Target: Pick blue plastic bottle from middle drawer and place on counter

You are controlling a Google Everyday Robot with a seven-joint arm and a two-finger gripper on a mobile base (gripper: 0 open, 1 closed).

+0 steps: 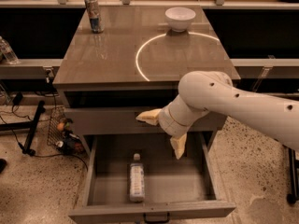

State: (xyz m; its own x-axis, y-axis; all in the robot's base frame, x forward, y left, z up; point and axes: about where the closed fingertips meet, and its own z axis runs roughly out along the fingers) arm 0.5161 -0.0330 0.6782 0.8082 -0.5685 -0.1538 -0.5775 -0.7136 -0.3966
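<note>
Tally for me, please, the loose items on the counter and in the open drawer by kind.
Bottle: 1, the blue plastic bottle lying in the open drawer.
Can: 1, on the counter.
Bowl: 1, white, on the counter.
Total: 3.
The gripper hangs open over the drawer, right of the bottle, holding nothing.
</note>
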